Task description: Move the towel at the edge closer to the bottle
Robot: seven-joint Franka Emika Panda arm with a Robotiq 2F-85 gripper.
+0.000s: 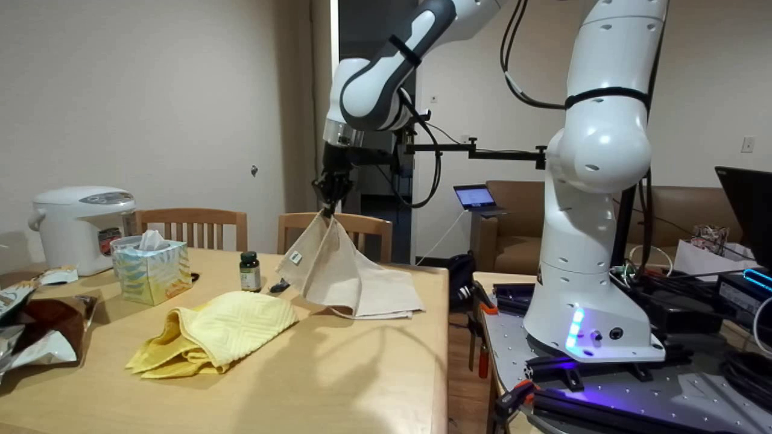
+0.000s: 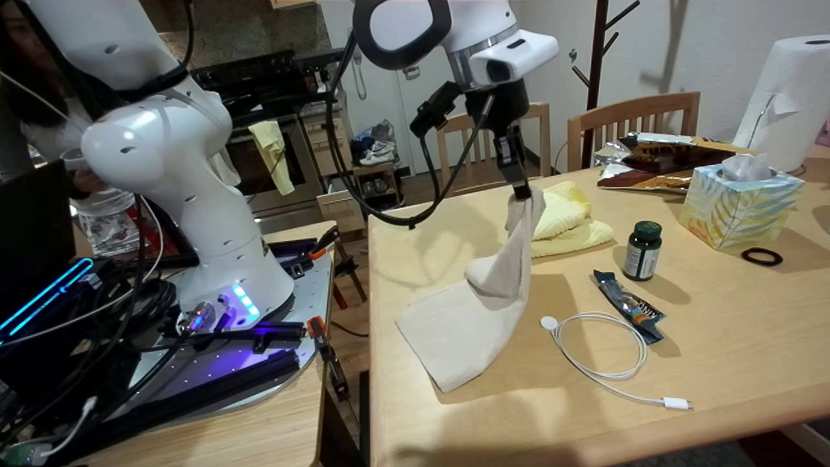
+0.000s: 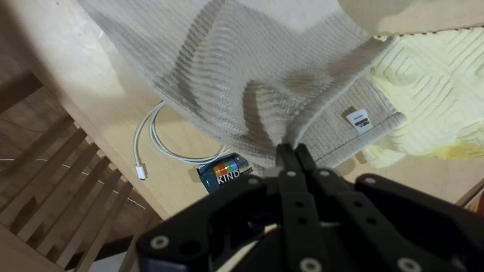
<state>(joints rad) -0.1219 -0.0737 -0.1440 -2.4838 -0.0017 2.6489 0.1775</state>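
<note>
Gripper (image 2: 522, 192) clamps towel (image 2: 486, 298), part raised off desk (image 2: 746, 344).
Grasp done; seemingly remaining: release.

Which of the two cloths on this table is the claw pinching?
The beige towel with the small white label. The claw holds part of it up in a peak; the yellow cloth lies bunched on the table, ungripped.

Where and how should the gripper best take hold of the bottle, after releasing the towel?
I would grip the bottle by its sides just below the cap, coming from above: it stands upright, and the snack bar lying near its base could hinder a low approach.
</note>
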